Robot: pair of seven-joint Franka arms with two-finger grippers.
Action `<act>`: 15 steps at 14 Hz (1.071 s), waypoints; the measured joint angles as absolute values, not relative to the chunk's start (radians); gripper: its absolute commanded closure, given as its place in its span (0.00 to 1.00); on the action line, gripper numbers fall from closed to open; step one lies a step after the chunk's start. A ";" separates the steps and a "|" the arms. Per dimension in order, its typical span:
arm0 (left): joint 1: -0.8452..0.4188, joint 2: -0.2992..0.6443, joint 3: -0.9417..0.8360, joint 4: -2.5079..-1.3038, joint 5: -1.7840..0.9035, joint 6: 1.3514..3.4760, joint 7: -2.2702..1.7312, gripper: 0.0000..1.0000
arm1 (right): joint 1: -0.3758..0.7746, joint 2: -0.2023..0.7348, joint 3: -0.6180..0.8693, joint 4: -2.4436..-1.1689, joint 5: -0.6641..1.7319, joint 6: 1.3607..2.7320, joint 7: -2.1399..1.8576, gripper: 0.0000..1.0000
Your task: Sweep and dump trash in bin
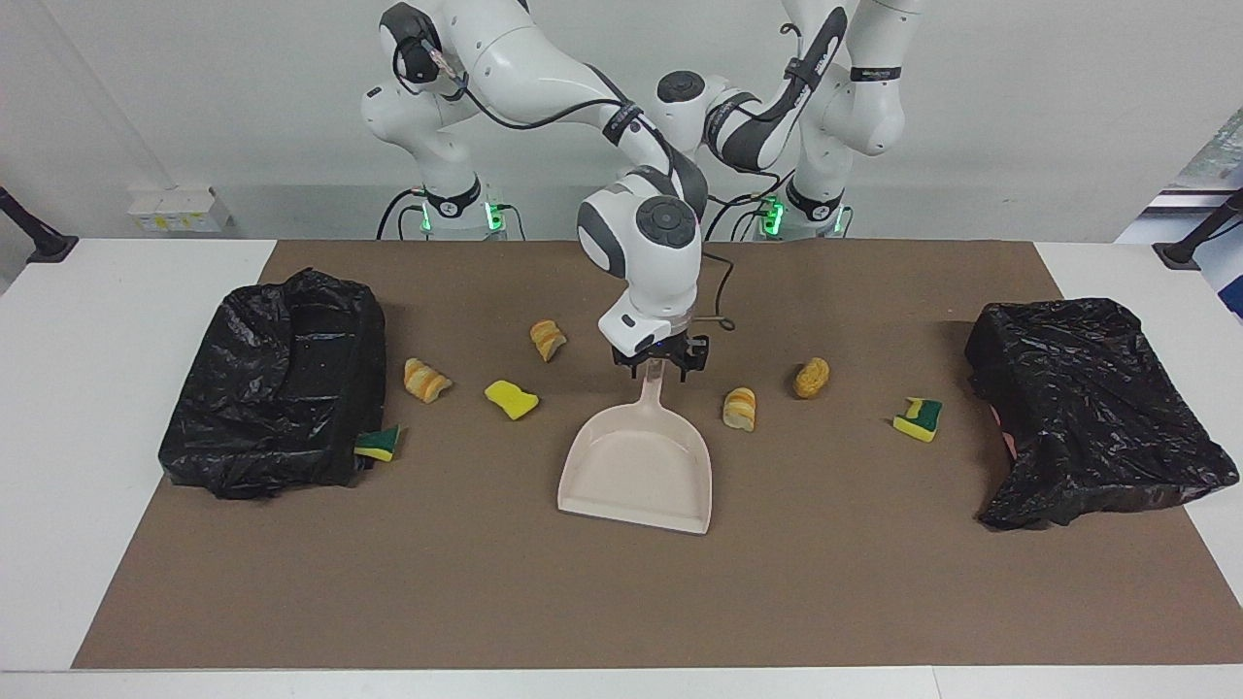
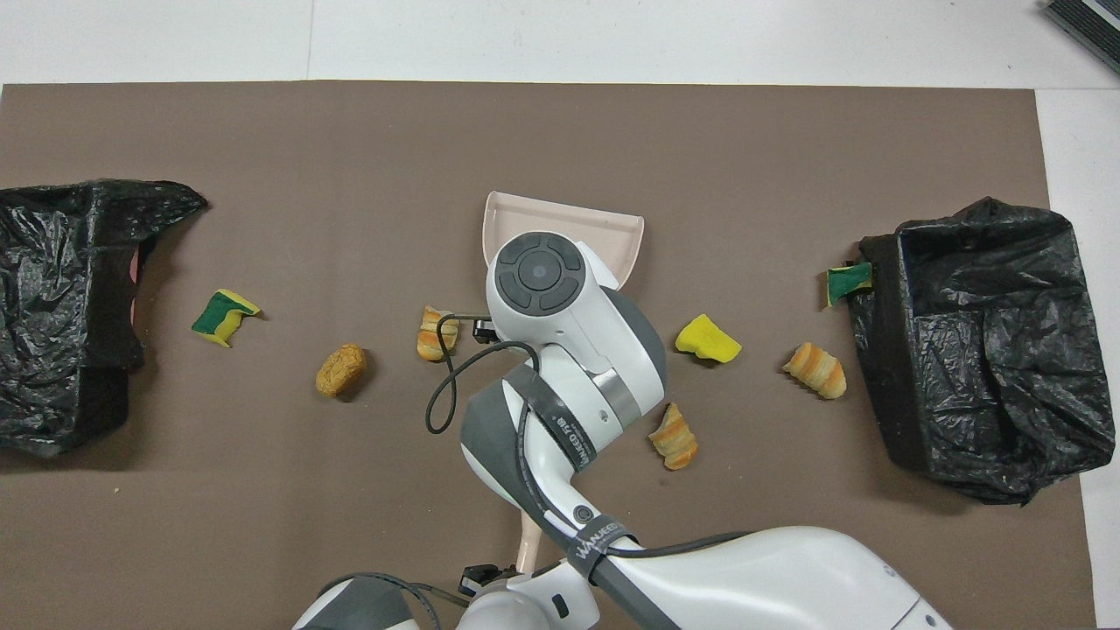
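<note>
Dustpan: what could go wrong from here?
1. The right gripper straddles the dustpan handle with its fingers open. An off-centre close could twist the pan. The left gripper, shut, is by the handle's end.
2. A bread piece lies close beside the pan, and a swing might knock it away.
3. A sponge rests against the bin. Scooping there could snag the bin.

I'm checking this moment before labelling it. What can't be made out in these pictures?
- Left gripper: hidden by the right arm's wrist in the facing view, cut by the bottom edge overhead.
- Right gripper: covered by its own wrist overhead.
- Dustpan handle: mostly under the right arm overhead.
- Bin at the left arm's end: inside hidden by bag folds, both views.
</note>
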State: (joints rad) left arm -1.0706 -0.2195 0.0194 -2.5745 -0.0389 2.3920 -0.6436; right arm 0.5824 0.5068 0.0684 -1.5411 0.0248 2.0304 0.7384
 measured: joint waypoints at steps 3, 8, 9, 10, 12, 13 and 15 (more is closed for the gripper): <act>-1.058 -0.219 0.032 -2.574 -0.039 2.368 -0.649 1.00 | 0.582 0.504 0.068 -1.562 0.028 2.031 0.714 0.56; -0.925 -0.245 0.042 -2.566 -0.039 2.222 -0.667 1.00 | 0.579 0.493 0.066 -1.578 0.029 2.032 0.708 1.00; -0.894 -0.258 0.044 -2.561 -0.039 2.189 -0.669 1.00 | 0.578 0.493 0.066 -1.578 0.029 2.033 0.704 1.00; -0.861 -0.272 0.045 -2.552 -0.039 2.152 -0.670 1.00 | 0.578 0.493 0.065 -1.578 0.029 2.035 0.703 1.00; -0.802 -0.303 0.048 -2.519 -0.039 2.077 -0.670 1.00 | 0.575 0.486 0.064 -1.577 0.020 2.043 0.686 1.00; -0.775 -0.317 0.048 -2.500 -0.039 2.042 -0.670 1.00 | 0.570 0.474 0.063 -1.577 0.012 2.044 0.646 1.00; -0.717 -0.343 0.049 -2.464 -0.038 1.985 -0.670 1.00 | 0.547 0.434 0.058 -1.577 0.009 2.040 0.496 1.00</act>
State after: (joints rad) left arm -0.7172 -0.3435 0.0494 -2.4643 -0.0384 1.9854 -0.6696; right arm 0.5470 0.4339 0.0578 -1.5768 0.0088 2.0400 0.4962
